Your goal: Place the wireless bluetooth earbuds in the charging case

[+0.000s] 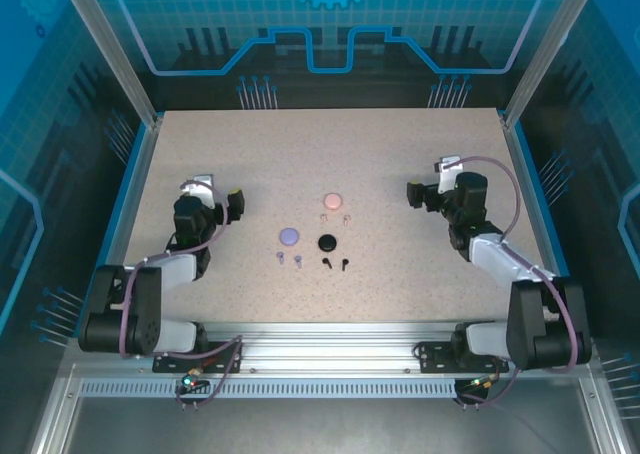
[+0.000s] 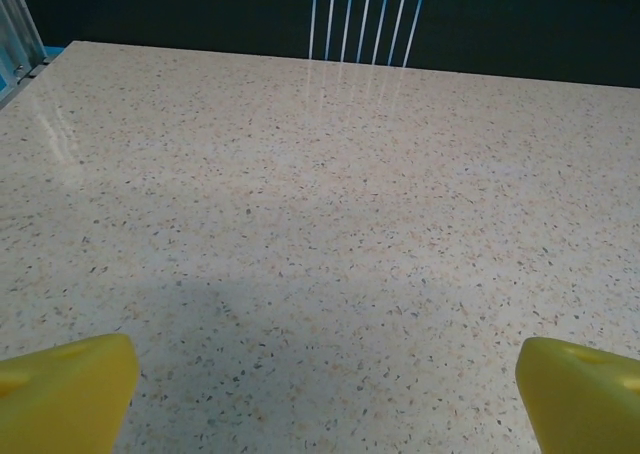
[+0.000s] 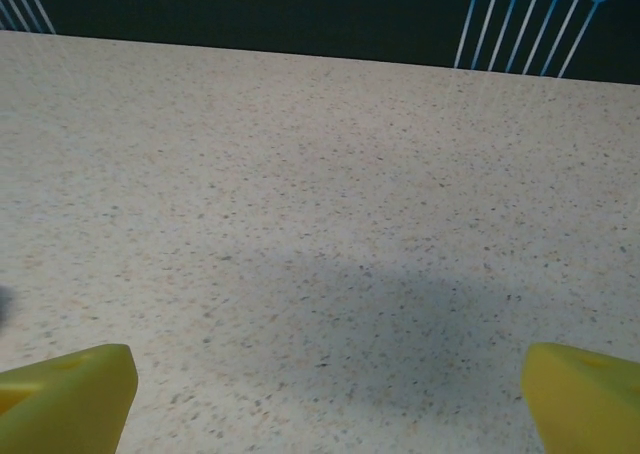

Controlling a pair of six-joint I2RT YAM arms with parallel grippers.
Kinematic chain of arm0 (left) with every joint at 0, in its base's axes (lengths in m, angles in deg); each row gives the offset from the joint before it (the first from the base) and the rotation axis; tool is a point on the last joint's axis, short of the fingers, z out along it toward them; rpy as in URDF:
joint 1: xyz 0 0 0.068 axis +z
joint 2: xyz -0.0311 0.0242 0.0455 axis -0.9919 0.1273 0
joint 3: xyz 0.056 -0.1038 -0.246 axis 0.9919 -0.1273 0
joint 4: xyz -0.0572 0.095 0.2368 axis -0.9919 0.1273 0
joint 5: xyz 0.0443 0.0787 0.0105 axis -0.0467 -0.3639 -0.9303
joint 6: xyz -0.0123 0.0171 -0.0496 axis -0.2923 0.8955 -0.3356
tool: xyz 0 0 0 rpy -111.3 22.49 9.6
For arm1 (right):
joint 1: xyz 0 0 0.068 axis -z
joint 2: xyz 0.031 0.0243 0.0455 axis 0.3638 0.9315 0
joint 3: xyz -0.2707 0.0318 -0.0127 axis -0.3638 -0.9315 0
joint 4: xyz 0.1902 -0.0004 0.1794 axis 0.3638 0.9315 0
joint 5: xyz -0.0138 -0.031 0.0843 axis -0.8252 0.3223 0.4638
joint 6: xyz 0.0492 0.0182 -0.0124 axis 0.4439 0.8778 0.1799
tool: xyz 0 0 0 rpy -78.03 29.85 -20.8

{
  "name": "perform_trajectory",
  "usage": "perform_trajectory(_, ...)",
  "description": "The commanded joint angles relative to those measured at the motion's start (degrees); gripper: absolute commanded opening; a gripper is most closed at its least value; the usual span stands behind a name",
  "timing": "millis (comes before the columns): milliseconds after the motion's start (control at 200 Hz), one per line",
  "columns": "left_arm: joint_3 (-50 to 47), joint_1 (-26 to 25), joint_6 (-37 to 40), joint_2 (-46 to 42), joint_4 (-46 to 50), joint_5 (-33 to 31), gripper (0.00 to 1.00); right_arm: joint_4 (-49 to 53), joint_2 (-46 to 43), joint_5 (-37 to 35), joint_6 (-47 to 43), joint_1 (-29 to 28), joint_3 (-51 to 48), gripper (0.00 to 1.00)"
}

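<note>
Three round charging cases lie closed at mid-table: pink (image 1: 333, 200), lilac (image 1: 289, 236) and black (image 1: 327, 241). The tiny stemmed earbuds lie loose on the table beside them: a pink pair (image 1: 322, 216) in front of the pink case, a lilac pair (image 1: 281, 259) and a black pair (image 1: 343, 265) nearer the arms. My left gripper (image 1: 215, 190) hovers well left of them and my right gripper (image 1: 432, 177) well right. Both stand open over bare tabletop, yellow fingertips (image 2: 65, 389) (image 3: 65, 394) far apart with nothing between them.
The speckled table (image 1: 400, 274) is ringed by a blue rim and aluminium posts (image 1: 135, 84). Behind it stands a dark wall with blue line markings (image 2: 365, 19). Both wrist views face that back edge across open surface.
</note>
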Motion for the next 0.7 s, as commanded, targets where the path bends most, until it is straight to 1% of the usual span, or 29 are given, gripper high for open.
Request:
perform_trajectory(0,3.2,-0.4,-0.9,-5.2,7.5,-1.9,0.99,7.0,-4.8,2.6,3.3,-1.6,2.5,1.0)
perform_trajectory(100,7.5,-0.5,-2.7,-8.7,16.5,-1.6,0.99,12.0,-9.2,3.8,6.5,-2.5,4.7,1.0)
perform_trajectory(175,11.3,-0.5,-5.7,-10.9,23.7,-1.6,0.99,16.8,-11.5,4.5,12.5,-2.2,7.4,1.0)
perform_trajectory(230,14.2,-0.5,-8.6,-12.3,28.7,-0.8,0.99,22.6,-12.1,4.0,16.4,-2.0,10.8,1.0)
perform_trajectory(285,16.7,-0.5,-11.3,-13.4,33.1,0.1,0.99,27.0,-11.9,7.1,16.9,-2.0,14.0,1.0)
perform_trajectory(340,18.6,-0.5,-13.7,-14.1,36.5,1.6,0.99,29.0,-12.0,10.3,17.3,-2.3,14.8,1.0)
perform_trajectory(360,19.3,-0.6,-14.5,-14.3,37.8,2.0,0.99,29.6,-12.1,11.4,17.0,-2.5,16.7,1.0)
perform_trajectory(410,20.6,-0.7,-16.8,-14.8,40.5,3.3,0.99,31.9,-12.2,12.1,16.7,-3.8,18.1,1.0)
perform_trajectory(505,21.7,-1.0,-20.7,-15.7,43.6,5.6,0.99,39.1,-10.8,10.6,15.9,-8.5,22.0,1.0)
perform_trajectory(600,21.8,-1.2,-23.9,-16.7,45.5,8.4,0.99,46.9,-7.7,4.0,16.1,-16.2,26.0,0.97)
perform_trajectory(690,22.1,-1.6,-26.2,-16.8,47.1,10.8,0.99,51.7,-3.9,-1.6,19.4,-23.6,28.3,0.94)
